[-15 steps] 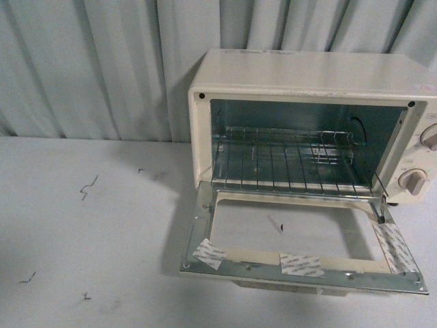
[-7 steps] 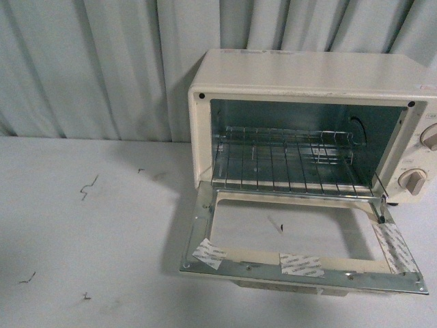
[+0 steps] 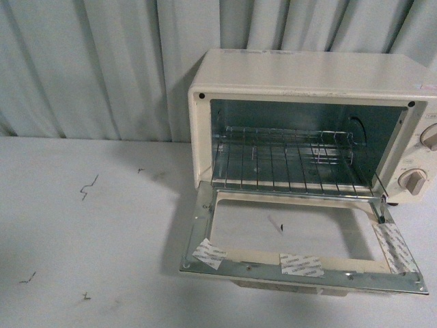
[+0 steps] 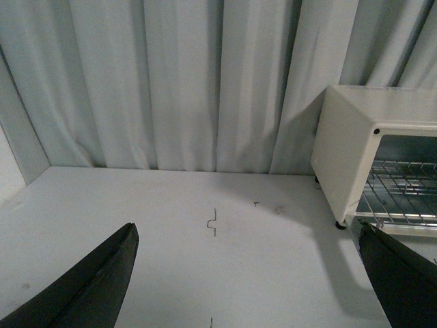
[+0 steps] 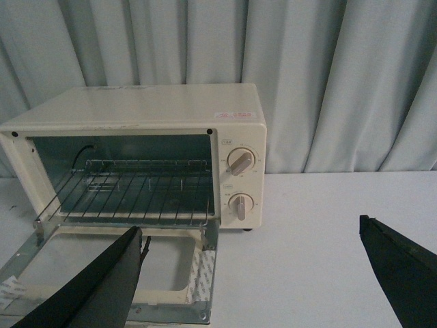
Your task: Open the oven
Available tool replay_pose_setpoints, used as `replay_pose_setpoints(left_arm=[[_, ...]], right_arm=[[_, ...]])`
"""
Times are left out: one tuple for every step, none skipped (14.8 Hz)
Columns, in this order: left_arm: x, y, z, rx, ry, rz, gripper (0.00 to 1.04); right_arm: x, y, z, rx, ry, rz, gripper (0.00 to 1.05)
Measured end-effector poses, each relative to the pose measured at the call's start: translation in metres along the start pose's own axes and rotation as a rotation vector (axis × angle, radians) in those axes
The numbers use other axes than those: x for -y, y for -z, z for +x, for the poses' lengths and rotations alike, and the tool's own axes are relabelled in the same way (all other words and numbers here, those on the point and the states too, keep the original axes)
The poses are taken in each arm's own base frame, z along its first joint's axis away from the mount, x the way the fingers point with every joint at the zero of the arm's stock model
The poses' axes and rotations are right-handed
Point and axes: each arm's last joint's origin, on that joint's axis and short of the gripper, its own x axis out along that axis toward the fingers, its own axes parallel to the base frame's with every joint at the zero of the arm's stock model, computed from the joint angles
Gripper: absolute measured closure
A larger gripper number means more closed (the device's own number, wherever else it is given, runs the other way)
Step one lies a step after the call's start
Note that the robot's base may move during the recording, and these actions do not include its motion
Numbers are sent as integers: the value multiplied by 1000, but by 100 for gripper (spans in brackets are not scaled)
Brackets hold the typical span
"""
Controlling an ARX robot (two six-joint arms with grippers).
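the left pincer (image 4: pixel 246 287) is seen spread wide, nothing held, above bare counter (image 4: pixel 171 260) to the left of the oven (image 4: pixel 362 157). the right pincer (image 5: pixel 249 273) is likewise spread and empty, facing the oven front. the oven is placed at the counter's back right, against a pale curtain (image 3: pixel 102 68). its door (image 3: pixel 300 263) is dropped fully down, nearly flat, and the wire rack (image 3: pixel 293 167) is exposed. the task is judged done. the lowered door could be struck if the right arm were dropped carelessly, since it juts toward the robot.
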Motion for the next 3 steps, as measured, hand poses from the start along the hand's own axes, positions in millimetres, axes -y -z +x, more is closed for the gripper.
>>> replay_pose_setpoints(left_arm=[[0, 0, 0, 0, 0, 0, 7], [0, 0, 0, 0, 0, 0, 7], [0, 0, 0, 0, 0, 0, 7]], right_arm=[[0, 0, 0, 0, 0, 0, 6], [0, 0, 0, 0, 0, 0, 6], [0, 0, 0, 0, 0, 0, 6]])
